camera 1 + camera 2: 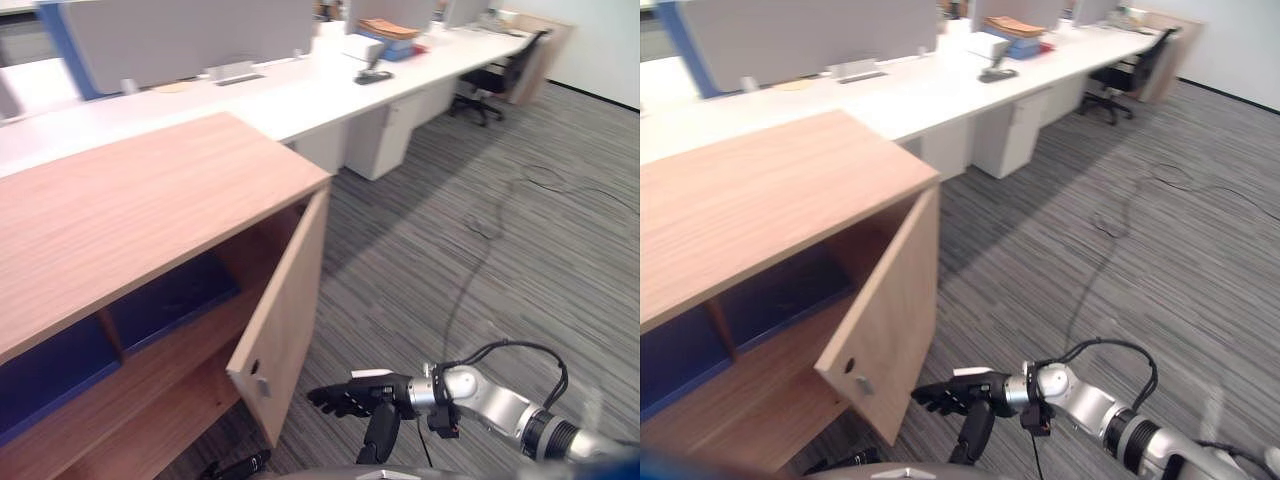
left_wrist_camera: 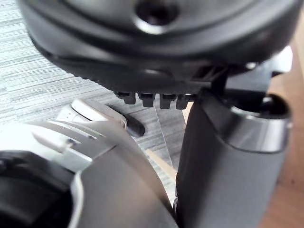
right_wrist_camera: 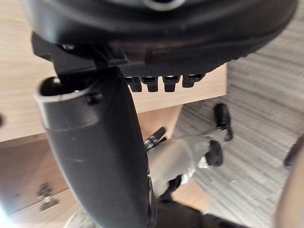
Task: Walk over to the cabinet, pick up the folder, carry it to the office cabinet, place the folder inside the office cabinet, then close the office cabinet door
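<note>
- Folder: I can't pick it out for certain. Dark blue shapes (image 1: 170,295) lie on the upper shelf of the office cabinet (image 1: 130,200), one on either side of a wooden divider.
- The cabinet's door (image 1: 285,310) stands swung well open.
- The right hand (image 1: 350,398) hovers low, just beside the door's free edge, with its fingers loosely extended and its thumb pointing down, gripping nothing.
- The left hand (image 2: 156,61) hangs low over the carpet (image 1: 480,230), fingers relaxed and empty.

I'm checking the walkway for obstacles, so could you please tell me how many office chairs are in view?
1. A black office chair stands at the far end of the long white desk; others may be hidden behind the desk's screens.
</note>
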Controlling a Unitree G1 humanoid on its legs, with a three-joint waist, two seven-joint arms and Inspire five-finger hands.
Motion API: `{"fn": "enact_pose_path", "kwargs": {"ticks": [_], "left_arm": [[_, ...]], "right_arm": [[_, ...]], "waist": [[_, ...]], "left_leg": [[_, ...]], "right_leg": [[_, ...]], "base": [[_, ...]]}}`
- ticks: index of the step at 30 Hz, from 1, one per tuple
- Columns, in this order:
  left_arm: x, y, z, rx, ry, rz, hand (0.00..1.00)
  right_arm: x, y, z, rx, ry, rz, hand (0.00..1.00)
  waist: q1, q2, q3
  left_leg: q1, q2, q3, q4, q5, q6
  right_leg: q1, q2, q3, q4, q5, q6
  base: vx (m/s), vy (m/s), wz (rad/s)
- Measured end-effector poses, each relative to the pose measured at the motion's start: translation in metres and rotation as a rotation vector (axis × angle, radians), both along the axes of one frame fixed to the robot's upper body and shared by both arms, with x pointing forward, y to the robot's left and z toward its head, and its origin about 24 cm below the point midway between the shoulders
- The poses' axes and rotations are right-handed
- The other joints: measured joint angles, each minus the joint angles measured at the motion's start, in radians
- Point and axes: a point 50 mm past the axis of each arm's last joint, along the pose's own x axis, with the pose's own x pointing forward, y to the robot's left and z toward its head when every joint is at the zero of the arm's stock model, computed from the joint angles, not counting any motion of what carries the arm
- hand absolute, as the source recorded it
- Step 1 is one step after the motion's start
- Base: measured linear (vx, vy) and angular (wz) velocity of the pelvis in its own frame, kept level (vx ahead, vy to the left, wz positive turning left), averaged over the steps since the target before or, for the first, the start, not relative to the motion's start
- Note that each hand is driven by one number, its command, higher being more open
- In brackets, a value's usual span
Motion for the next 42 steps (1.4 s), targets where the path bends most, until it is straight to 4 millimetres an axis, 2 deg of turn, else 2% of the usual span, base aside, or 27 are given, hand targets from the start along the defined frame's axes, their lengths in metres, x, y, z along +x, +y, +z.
{"fn": "enact_pose_path", "kwargs": {"ticks": [2,3,5,6,7,8,10,11,12,13,16,19,20,22,23,24,25,27,29,30,32,33,35,37,38,40,42], "left_arm": [[-0.003,0.001,0.0,0.002,0.02,0.003,1.0],[-0.005,0.001,-0.001,0.01,0.042,-0.005,1.0],[-0.005,0.002,-0.001,0.025,0.048,-0.002,1.0],[-0.004,0.005,0.0,0.042,0.052,0.024,1.0],[-0.006,0.01,0.001,0.063,0.062,0.058,1.0],[-0.006,0.013,0.001,0.071,0.065,0.067,1.0],[-0.007,0.02,0.003,0.083,0.077,0.088,1.0],[-0.007,0.02,0.003,0.085,0.075,0.09,1.0],[-0.007,0.022,0.004,0.09,0.075,0.104,1.0],[-0.012,0.011,0.001,0.065,0.088,0.124,1.0],[-0.019,0.004,-0.001,0.046,0.101,0.202,1.0],[-0.016,0.011,0.002,0.07,0.067,0.226,1.0],[-0.01,0.012,0.003,0.075,0.039,0.236,1.0],[0.009,0.014,0.006,0.079,-0.03,0.24,1.0],[0.023,0.015,0.009,0.081,-0.075,0.239,1.0],[0.031,0.017,0.012,0.088,-0.108,0.243,1.0],[0.037,0.017,0.013,0.089,-0.124,0.236,1.0],[0.038,0.015,0.013,0.088,-0.128,0.222,1.0],[0.038,0.015,0.013,0.096,-0.128,0.188,1.0],[0.041,0.011,0.012,0.085,-0.131,0.172,1.0],[0.052,0.009,0.019,0.106,-0.186,0.094,1.0],[0.049,0.001,0.026,0.121,-0.236,-0.013,1.0],[0.037,-0.003,0.025,0.095,-0.235,-0.047,1.0],[0.023,-0.009,0.014,0.058,-0.15,-0.037,1.0],[0.021,-0.01,0.012,0.054,-0.139,-0.038,1.0],[0.013,-0.013,0.009,0.042,-0.104,-0.045,1.0],[0.013,-0.014,0.009,0.047,-0.096,-0.048,1.0]], "right_arm": [[-0.004,-0.015,-0.023,-0.147,-0.043,-0.109,1.0],[-0.01,-0.031,-0.037,-0.262,-0.07,-0.218,1.0],[-0.015,-0.042,-0.044,-0.351,-0.102,-0.286,1.0],[-0.017,-0.044,-0.049,-0.374,-0.103,-0.356,1.0],[-0.021,-0.043,-0.054,-0.368,-0.093,-0.447,1.0],[-0.023,-0.042,-0.056,-0.367,-0.084,-0.485,1.0],[-0.044,-0.037,-0.068,-0.365,-0.008,-0.599,1.0],[-0.051,-0.035,-0.071,-0.364,0.018,-0.626,1.0],[-0.066,-0.034,-0.078,-0.367,0.075,-0.686,1.0],[-0.078,-0.04,-0.081,-0.377,0.128,-0.782,1.0],[-0.085,-0.045,-0.083,-0.406,0.122,-0.87,1.0],[-0.082,-0.04,-0.081,-0.39,0.095,-0.909,1.0],[-0.08,-0.038,-0.079,-0.372,0.086,-0.948,1.0],[-0.083,-0.037,-0.079,-0.357,0.095,-1.022,1.0],[-0.081,-0.036,-0.078,-0.345,0.089,-1.051,1.0],[-0.078,-0.033,-0.077,-0.331,0.081,-1.064,1.0],[-0.073,-0.033,-0.074,-0.305,0.063,-1.102,1.0],[-0.076,-0.037,-0.074,-0.312,0.063,-1.128,1.0],[-0.08,-0.045,-0.074,-0.332,0.062,-1.17,1.0],[-0.083,-0.055,-0.072,-0.349,0.058,-1.213,1.0],[-0.09,-0.058,-0.074,-0.362,0.085,-1.257,1.0],[-0.096,-0.058,-0.076,-0.363,0.11,-1.272,1.0],[-0.095,-0.061,-0.074,-0.359,0.102,-1.28,1.0],[-0.095,-0.063,-0.073,-0.344,0.092,-1.319,1.0],[-0.093,-0.063,-0.073,-0.343,0.091,-1.318,1.0],[-0.086,-0.057,-0.072,-0.319,0.076,-1.321,1.0],[-0.083,-0.051,-0.072,-0.304,0.081,-1.319,1.0]], "waist": [[-0.012,-0.024,0.016],[-0.02,-0.023,0.019],[-0.028,-0.006,0.022],[-0.03,0.017,0.019],[-0.035,0.015,0.019],[-0.038,0.011,0.021],[-0.065,-0.014,0.024],[-0.07,-0.026,0.026],[-0.077,-0.04,0.038],[-0.066,-0.029,0.03],[-0.069,-0.01,0.028],[-0.067,-0.018,0.04],[-0.069,-0.033,0.048],[-0.072,-0.041,0.062],[-0.072,-0.042,0.083],[-0.069,-0.043,0.103],[-0.075,-0.026,0.126],[-0.072,-0.028,0.125],[-0.081,-0.006,0.117],[-0.092,0.029,0.114],[-0.097,0.014,0.12],[-0.094,0.017,0.13],[-0.084,0.029,0.125],[-0.099,0.038,0.106],[-0.093,0.04,0.103],[-0.087,0.045,0.101],[-0.087,0.046,0.1]], "left_leg": [[0.006,-0.105,-0.084,0.026,-0.014,0.011],[0.0,-0.158,-0.162,0.044,-0.024,0.021],[-0.009,-0.181,-0.246,0.064,-0.028,0.03],[-0.027,-0.173,-0.307,0.068,-0.027,0.031],[-0.061,-0.171,-0.377,0.083,-0.024,0.023],[-0.077,-0.173,-0.411,0.089,-0.022,0.019],[-0.125,-0.187,-0.553,0.094,-0.019,-0.016],[-0.129,-0.194,-0.586,0.091,-0.018,-0.026],[-0.128,-0.202,-0.644,0.094,-0.022,-0.052],[-0.134,-0.179,-0.646,0.09,-0.019,-0.06],[-0.179,-0.128,-0.613,0.129,-0.036,-0.102],[-0.196,-0.103,-0.623,0.132,-0.036,-0.114],[-0.22,-0.11,-0.591,0.166,-0.033,-0.116],[-0.271,-0.12,-0.433,0.24,-0.013,-0.082],[-0.286,-0.095,-0.229,0.264,-0.003,-0.01],[-0.305,-0.052,-0.085,0.323,-0.052,0.073],[-0.39,0.053,0.154,0.6,-0.157,0.099],[-0.396,0.087,0.272,0.751,-0.226,0.091],[-0.331,0.107,0.384,0.765,-0.284,0.076],[-0.295,0.101,0.427,0.684,-0.303,0.058],[-0.265,0.018,0.415,0.556,-0.3,0.089],[-0.238,-0.039,0.358,0.468,-0.261,0.115],[-0.21,-0.07,0.316,0.412,-0.235,0.118],[-0.168,-0.14,0.245,0.305,-0.183,0.122],[-0.161,-0.15,0.237,0.278,-0.167,0.119],[-0.103,-0.185,0.202,0.102,-0.071,0.114],[-0.063,-0.189,0.199,0.003,-0.022,0.115]], "right_leg": [[-0.014,-0.158,-0.049,0.237,-0.111,0.03],[-0.033,-0.244,-0.027,0.391,-0.12,-0.034],[-0.075,-0.253,0.076,0.498,-0.076,-0.128],[-0.127,-0.192,0.246,0.524,-0.144,-0.106],[-0.152,-0.103,0.433,0.462,-0.189,-0.053],[-0.156,-0.061,0.53,0.417,-0.204,-0.027],[-0.144,0.043,0.829,0.253,-0.207,0.053],[-0.133,0.048,0.848,0.202,-0.19,0.057],[-0.111,0.038,0.796,0.165,-0.176,0.058],[-0.098,0.051,0.743,0.148,-0.175,0.033],[-0.068,0.1,0.65,0.099,-0.159,-0.003],[-0.033,0.138,0.613,0.039,-0.136,-0.025],[-0.019,0.149,0.583,0.03,-0.131,-0.029],[0.006,0.142,0.524,0.012,-0.127,-0.039],[0.033,0.142,0.489,-0.006,-0.118,-0.053],[0.043,0.145,0.472,-0.016,-0.111,-0.064],[0.063,0.149,0.428,-0.022,-0.11,-0.069],[0.071,0.127,0.398,-0.031,-0.111,-0.068],[0.074,0.113,0.328,-0.04,-0.112,-0.053],[0.07,0.123,0.271,-0.025,-0.123,-0.031],[0.06,0.084,0.185,0.017,-0.129,-0.027],[0.04,0.053,0.148,0.081,-0.145,-0.037],[0.05,0.066,0.134,0.003,-0.157,-0.048],[0.082,0.057,0.094,-0.092,-0.076,-0.032],[0.081,0.051,0.083,-0.093,-0.073,-0.029],[0.074,0.032,0.03,-0.092,-0.062,-0.017],[0.078,0.033,0.005,-0.086,-0.061,-0.016]], "base": [[0.06,0.128,1.43],[0.04,0.072,1.63],[0.03,0.083,1.57],[0.03,0.03,1.75],[0.02,-0.062,1.56],[-0.01,-0.193,1.74],[-0.05,-0.296,1.86],[-0.12,-0.305,1.85],[-0.15,-0.289,1.56],[-0.13,-0.272,1.36],[-0.03,-0.236,0.86],[0.07,-0.164,0.41],[0.07,-0.111,0.65],[0.05,-0.085,0.87],[0.02,-0.026,0.76],[-0.02,-0.072,0.77],[-0.03,-0.068,0.48],[0.06,-0.026,0.63],[0.14,0.062,1.04],[0.17,0.086,1.28],[0.18,0.086,1.79],[0.13,0.067,1.8],[0.04,0.024,1.13],[-0.03,-0.037,1.22],[0.01,-0.056,0.96],[0.05,-0.082,0.55],[0.04,-0.099,0.4]]}}
